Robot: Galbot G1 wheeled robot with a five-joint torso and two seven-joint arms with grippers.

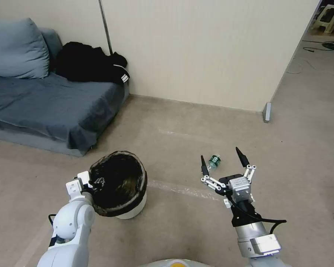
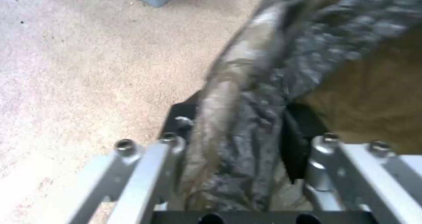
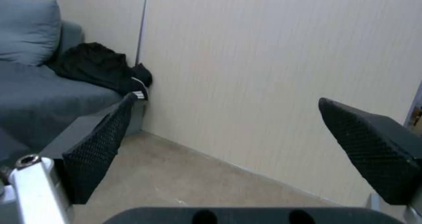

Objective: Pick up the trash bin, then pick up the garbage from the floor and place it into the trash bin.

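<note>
The left claw [image 1: 88, 184] is clamped on the near rim of the trash bin [image 1: 118, 183] (black liner folded over). The right claw [image 1: 223, 160] hangs spread wide, a small bottle [image 1: 213, 161] on the floor [image 1: 182, 129] between its fingertips.

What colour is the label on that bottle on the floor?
Green, on the small clear bottle lying just beyond the right gripper; the head view shows it best.
</note>
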